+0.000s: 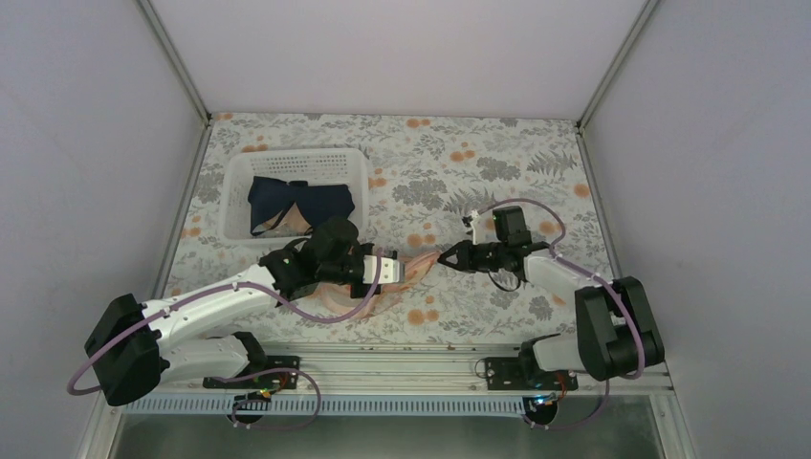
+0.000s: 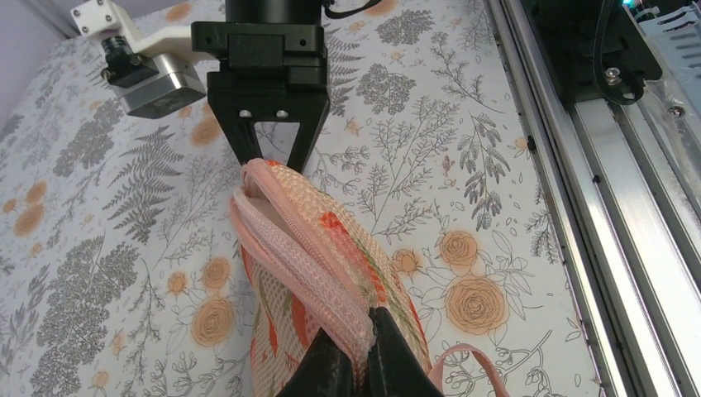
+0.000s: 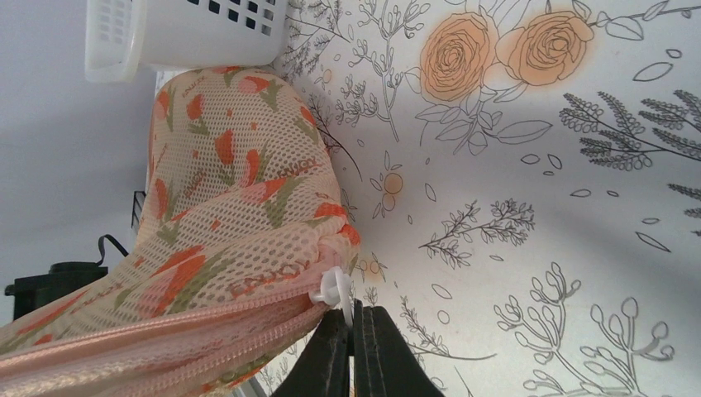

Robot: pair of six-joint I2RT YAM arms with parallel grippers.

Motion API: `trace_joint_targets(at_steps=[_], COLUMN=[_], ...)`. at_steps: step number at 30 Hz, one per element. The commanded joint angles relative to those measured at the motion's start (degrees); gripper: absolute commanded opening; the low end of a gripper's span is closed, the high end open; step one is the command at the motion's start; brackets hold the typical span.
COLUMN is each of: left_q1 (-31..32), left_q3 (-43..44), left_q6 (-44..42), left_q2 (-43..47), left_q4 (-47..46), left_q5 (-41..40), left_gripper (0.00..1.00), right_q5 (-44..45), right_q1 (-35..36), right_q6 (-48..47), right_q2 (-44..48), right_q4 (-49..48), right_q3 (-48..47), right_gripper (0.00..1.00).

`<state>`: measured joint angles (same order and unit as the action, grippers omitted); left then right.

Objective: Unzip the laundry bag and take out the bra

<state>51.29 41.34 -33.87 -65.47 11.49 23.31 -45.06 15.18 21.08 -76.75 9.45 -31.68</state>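
Seems soft, light and limp, this mesh laundry bag; stretches near the middle of the surface's near edge. Best taken at the firmer zip edging, clenched in the left gripper, and at the zip pull, pinched in the right gripper.

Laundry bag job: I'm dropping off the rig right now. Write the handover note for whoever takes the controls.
Left gripper: shut on the pink zip edging of the laundry bag.
Right gripper: shut on the bag's other end, at the white zip pull.
Bag: stretched between both grippers, nearer the arms than the white basket, which holds a navy cloth.
Done: both ends gripped. The zip looks mostly open.
Left: take out the bra, which is not in view.
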Motion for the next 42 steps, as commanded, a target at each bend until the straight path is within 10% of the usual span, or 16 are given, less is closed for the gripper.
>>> trace_joint_targets(at_steps=[1,42], left_q1=[0.44,-1.45], left_q3=[1.43,4.45], left_q6=[0.14,-3.34], left_q2=[2.15,5.69], left_q4=[-0.82,-8.3], left_q5=[2.52,10.36], left_gripper=[0.02,0.02], right_q5=[1.98,0.7], right_q1=[-1.6,0.9], right_q6=[2.06,-0.71], right_q2=[-2.42,-11.45], right_q4=[-4.21,-5.67], right_q3=[1.76,2.0], right_gripper=[0.04,0.04])
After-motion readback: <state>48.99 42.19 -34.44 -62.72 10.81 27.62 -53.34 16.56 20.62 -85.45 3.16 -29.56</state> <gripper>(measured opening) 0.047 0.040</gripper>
